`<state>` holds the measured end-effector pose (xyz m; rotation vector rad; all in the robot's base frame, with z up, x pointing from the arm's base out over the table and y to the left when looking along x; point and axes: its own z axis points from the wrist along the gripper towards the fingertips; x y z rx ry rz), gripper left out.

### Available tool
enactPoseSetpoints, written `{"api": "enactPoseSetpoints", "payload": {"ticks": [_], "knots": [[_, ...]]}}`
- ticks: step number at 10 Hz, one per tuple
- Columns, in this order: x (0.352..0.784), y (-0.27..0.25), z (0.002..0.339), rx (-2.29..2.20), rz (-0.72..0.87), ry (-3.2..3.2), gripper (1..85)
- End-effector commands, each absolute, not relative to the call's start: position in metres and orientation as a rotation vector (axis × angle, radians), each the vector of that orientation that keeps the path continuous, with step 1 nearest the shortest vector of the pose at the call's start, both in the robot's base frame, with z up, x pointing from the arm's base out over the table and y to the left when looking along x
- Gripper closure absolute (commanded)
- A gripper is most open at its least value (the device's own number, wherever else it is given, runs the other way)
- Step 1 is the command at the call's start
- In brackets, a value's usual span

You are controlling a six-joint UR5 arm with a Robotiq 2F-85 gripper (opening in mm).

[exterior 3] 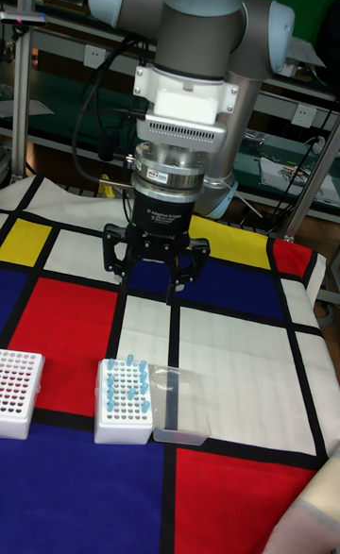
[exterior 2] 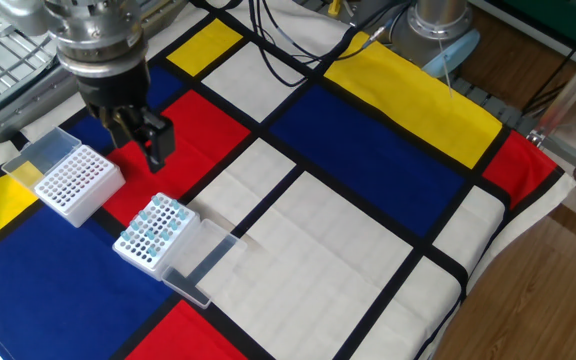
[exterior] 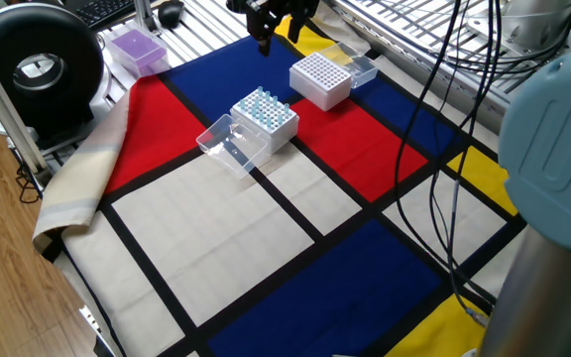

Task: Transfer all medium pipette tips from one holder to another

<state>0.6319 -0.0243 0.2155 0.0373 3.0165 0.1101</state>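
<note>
Big grey robot arm (exterior 3: 203, 16) seen whole only in the tall fixed view; mostly cut off at the top edge in the other two. Checked cloth (exterior 2: 368, 130) of red, blue, yellow and white spread over the surface. Black cables (exterior: 444, 119) hanging across one fixed view. Two white racks: empty rack (exterior 2: 73, 183) and rack with blue tips (exterior 2: 153, 232), clear lid (exterior 2: 196, 260) lying beside it. Claw (exterior 3: 151, 276) wide open, holding nothing, up in the air. Medium pipette tips (exterior 3: 125, 386) standing in their rack, below the claw and well apart from it
</note>
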Motion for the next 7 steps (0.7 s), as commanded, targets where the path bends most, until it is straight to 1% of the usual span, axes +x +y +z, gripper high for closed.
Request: {"api": "enactPoseSetpoints", "payload": {"ticks": [1, 7], "knots": [[0.6350, -0.0198, 0.2161, 0.071, 0.151, 3.012, 27.0], [0.6280, -0.0261, 0.2170, 0.083, 0.131, 3.042, 29.0]]}}
